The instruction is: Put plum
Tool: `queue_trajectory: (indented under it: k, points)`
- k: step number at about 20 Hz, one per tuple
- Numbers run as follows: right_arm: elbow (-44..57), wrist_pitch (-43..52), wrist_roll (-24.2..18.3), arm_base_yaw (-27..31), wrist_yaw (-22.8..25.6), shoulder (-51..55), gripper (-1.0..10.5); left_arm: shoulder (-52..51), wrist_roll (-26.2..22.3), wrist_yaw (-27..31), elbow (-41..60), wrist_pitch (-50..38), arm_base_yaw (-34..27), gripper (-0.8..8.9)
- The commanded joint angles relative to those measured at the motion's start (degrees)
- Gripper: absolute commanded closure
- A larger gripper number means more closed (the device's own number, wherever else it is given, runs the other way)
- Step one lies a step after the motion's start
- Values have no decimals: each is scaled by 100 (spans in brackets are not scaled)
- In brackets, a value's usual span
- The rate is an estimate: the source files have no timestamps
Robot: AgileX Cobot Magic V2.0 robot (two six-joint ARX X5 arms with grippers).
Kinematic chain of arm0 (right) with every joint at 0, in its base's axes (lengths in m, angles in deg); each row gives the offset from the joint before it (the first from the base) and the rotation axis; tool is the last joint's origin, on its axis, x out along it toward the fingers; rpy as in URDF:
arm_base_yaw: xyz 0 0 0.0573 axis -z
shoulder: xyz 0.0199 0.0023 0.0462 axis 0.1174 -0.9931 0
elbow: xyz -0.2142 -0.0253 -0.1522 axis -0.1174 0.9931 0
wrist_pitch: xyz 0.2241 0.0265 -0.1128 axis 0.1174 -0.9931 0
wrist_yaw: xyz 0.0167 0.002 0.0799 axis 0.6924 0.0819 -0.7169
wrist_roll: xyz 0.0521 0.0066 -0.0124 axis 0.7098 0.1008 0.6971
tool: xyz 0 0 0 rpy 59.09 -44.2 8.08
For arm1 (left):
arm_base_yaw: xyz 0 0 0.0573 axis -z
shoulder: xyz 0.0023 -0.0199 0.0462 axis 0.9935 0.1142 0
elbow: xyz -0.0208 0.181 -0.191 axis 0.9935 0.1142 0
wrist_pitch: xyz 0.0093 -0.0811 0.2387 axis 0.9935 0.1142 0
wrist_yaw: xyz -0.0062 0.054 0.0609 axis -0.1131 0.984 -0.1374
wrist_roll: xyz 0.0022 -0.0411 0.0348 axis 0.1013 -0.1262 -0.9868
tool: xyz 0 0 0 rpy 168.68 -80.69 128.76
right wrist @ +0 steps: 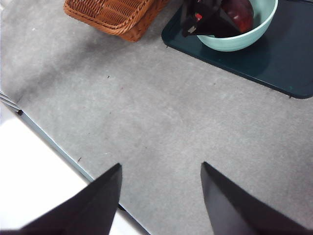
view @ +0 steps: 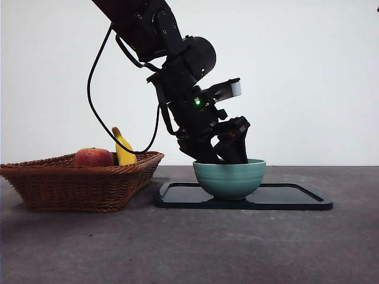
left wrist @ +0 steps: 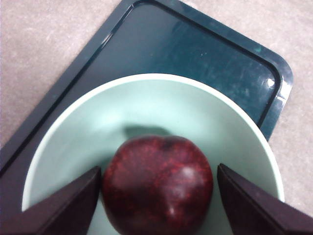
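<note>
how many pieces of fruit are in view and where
3. The plum sits in the green bowl, between the jaws of the left gripper. A red fruit and a banana lie in the wicker basket, whose wall may hide more.

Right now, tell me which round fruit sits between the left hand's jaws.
The dark maroon plum, down in the green bowl; the lighter red-orange fruit stays in the basket.

no readable text, labels, brands, numbers or signs on anything in view
</note>
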Motion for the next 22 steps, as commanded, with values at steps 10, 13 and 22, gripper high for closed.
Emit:
queue_trajectory:
  k: [10,13,22]
  points:
    - [-35,15,-94,-28,-13,-17,691,186,267,4,-522,181,83,579]
    - [-35,15,-94,-28,-13,-17,691,186,275,2,-1121,791,81,579]
    - [-35,-4,-94,-28,26,-17,691,-70,527,-4,-3314,2575,-114,579]
